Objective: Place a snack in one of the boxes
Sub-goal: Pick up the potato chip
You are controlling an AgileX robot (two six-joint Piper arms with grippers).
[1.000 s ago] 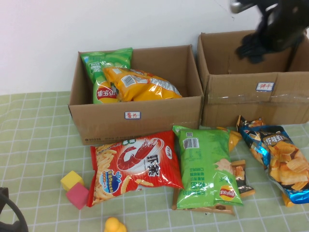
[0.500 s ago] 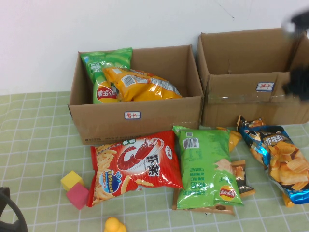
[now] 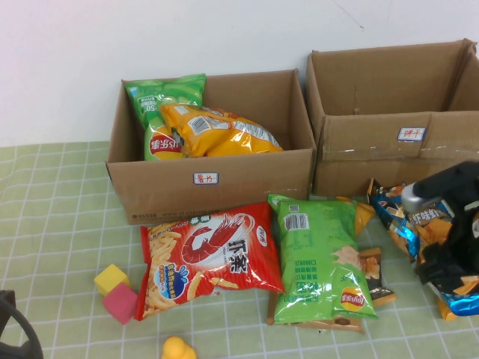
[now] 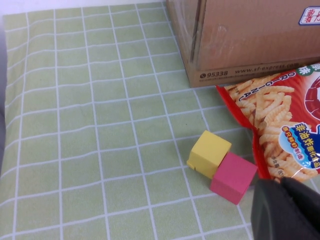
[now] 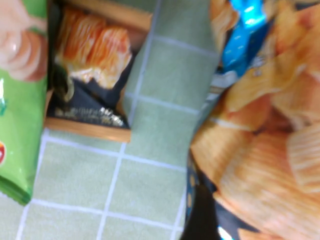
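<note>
With only the left parked, both hands apart

A green chip bag (image 3: 323,258) lies flat on the green checked tabletop (image 3: 60,224), partly covering a dark snack packet (image 3: 372,275), with a blue chip bag (image 3: 419,232) to its right. A yellow block (image 3: 111,279) touches a pink block (image 3: 120,302), near a small yellow toy (image 3: 178,349). The taped carton (image 3: 389,120) stands at back right.

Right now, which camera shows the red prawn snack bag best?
The high view: the whole red bag lies flat before the left box. The left wrist view catches only one corner near the shut left gripper. The right wrist view, over the blue bag, misses it.
</note>
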